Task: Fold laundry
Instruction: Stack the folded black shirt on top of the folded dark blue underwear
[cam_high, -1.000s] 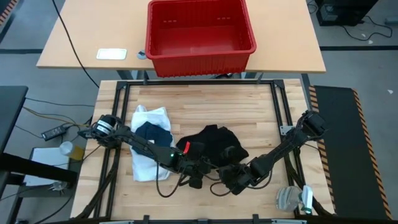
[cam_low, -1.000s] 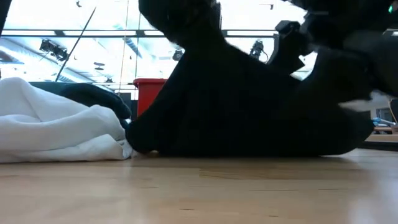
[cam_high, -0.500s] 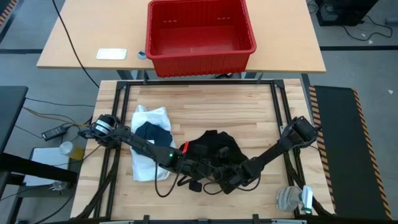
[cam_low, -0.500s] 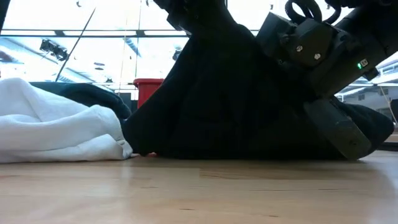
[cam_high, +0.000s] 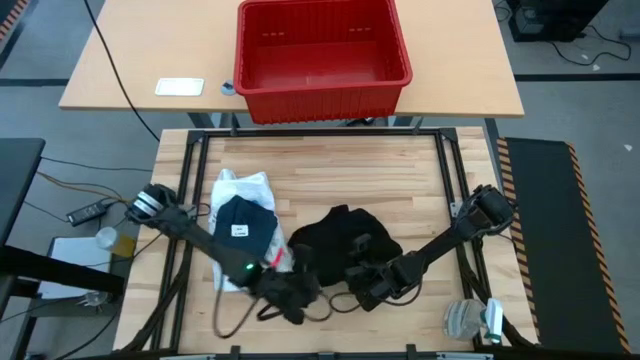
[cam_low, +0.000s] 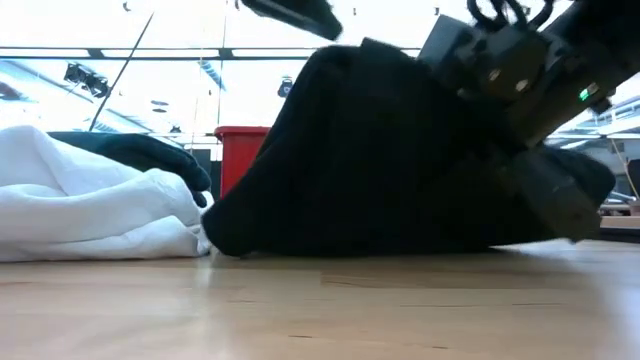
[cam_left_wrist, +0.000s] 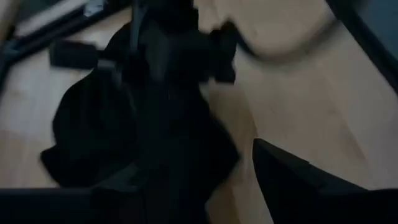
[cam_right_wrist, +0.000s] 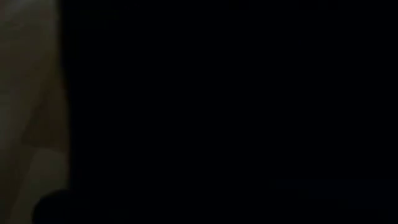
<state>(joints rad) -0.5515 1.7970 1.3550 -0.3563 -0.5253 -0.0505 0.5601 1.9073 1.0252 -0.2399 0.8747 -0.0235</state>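
Right hand low by black clothes (cam_high: 343, 238), left hand raised; open or shut, hard to tell; white tag (cam_high: 239, 231), no readable words.

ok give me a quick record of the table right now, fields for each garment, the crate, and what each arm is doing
white cloth shirt: lying flat at the table's left side
dark blue garment: on top of the white shirt
black crumpled garment: heaped at table centre
red plastic crate: on the far table, nothing visible inside
left gripper: near the front edge, left of the black heap
right gripper: low at the black heap's front edge
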